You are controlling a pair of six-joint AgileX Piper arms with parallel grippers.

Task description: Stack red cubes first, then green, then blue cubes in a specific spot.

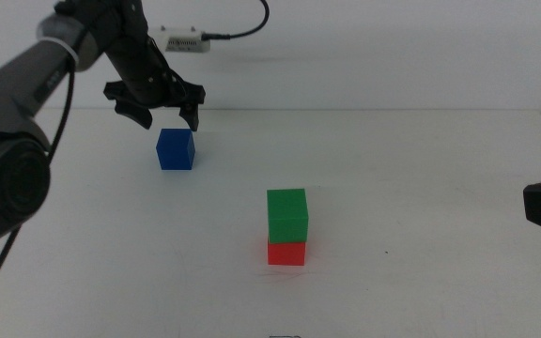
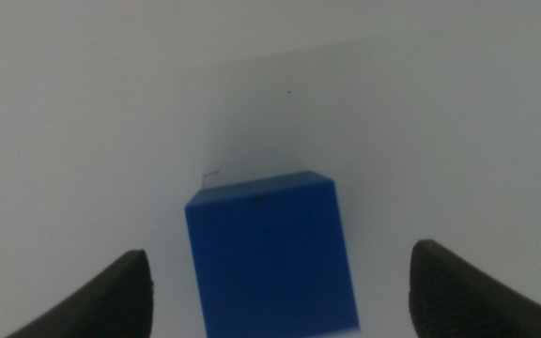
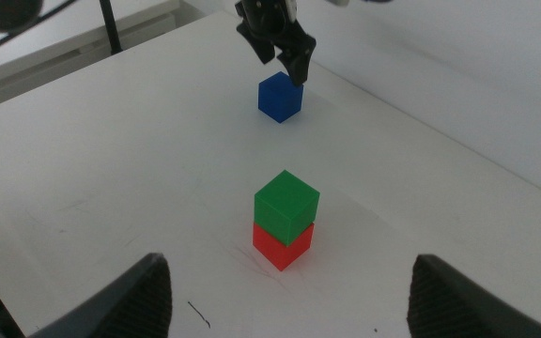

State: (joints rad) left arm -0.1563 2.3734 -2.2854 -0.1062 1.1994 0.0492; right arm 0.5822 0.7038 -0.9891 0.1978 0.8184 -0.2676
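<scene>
A: White surface (image 1: 421,169); green cube (image 1: 287,215) stacked on red cube (image 1: 286,252), near centre.
B: Blue cube (image 1: 176,148)?
A: Well apart from stack, flat on surface.
B: Left gripper (image 1: 164,113)?
A: Poised just above blue cube, fingers (image 2: 101,300) spread wide, holding nothing.
B: Right gripper (image 3: 289,300)?
A: Waiting off to stack's side, fingers open, empty.

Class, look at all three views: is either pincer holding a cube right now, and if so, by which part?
Nothing is held. The left pincer hangs open above the blue cube, not touching it. The right pincer waits open, away from the green cube on the red cube.
</scene>
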